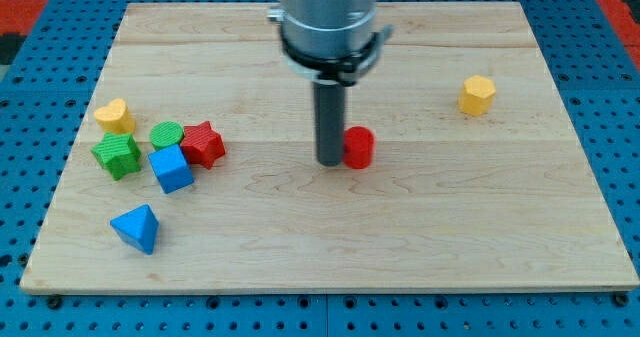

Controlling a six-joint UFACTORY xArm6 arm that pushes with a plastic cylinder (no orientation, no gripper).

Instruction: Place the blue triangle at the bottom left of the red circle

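Note:
The blue triangle (137,227) lies near the view's bottom left of the wooden board (400,247). The red circle (359,147) stands near the board's middle. My tip (330,162) rests on the board just left of the red circle, touching or almost touching it. The blue triangle is far to the left of and below my tip.
A cluster sits at the view's left: a yellow block (114,114), a green block (117,155), a green circle (166,134), a red star (204,143) and a blue cube (172,168). A yellow hexagon (478,94) stands at the upper right.

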